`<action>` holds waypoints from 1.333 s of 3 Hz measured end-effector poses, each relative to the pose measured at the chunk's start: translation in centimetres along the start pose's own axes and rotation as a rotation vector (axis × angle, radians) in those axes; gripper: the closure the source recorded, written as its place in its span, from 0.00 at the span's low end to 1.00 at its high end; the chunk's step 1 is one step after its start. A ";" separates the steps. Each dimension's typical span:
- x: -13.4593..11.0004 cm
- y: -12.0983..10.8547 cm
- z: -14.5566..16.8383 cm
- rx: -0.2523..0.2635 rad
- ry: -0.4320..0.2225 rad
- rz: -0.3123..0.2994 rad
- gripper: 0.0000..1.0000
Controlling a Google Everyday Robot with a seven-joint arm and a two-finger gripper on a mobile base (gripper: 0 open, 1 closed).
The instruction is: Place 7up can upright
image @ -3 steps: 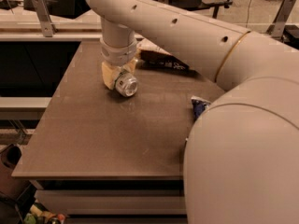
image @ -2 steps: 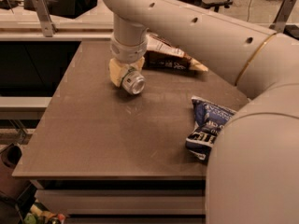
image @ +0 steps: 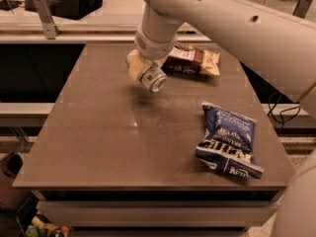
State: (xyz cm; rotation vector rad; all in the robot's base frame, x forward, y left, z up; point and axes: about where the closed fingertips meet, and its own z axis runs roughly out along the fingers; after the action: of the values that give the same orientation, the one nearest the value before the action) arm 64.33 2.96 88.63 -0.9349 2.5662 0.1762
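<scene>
above the far tabletop (image: pixel 98 132), the tool (image: pixel 142 69) pinches the tilted 7up can (image: pixel 153 79), well inside every edge.

Between my fingers (image: pixel 132 68) sits the small cylindrical aluminium 7up can (image: pixel 153 79), tilted, one shiny silver end poking out below them toward the camera. My gripper (image: pixel 143 70) clamps it, lifted off the brown table (image: pixel 98 132).

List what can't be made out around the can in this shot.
- 7up can: the camera view shows only its silver end and part of its side. The label is hidden by the gripper, which is shut on it above the table's far side.
- Brown snack bag: its left end is hidden behind the wrist.
- Arm: cut off by the top and right edges.
</scene>
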 end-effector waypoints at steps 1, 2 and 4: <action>-0.3 -0.9 -2.1 -0.022 -0.131 -0.012 1.00; -1.0 -1.6 -4.1 -0.036 -0.245 -0.029 1.00; -2.2 -1.0 -6.8 -0.064 -0.422 -0.082 1.00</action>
State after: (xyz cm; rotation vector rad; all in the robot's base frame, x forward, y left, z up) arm 64.22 1.79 95.75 -0.9124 2.1427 0.3897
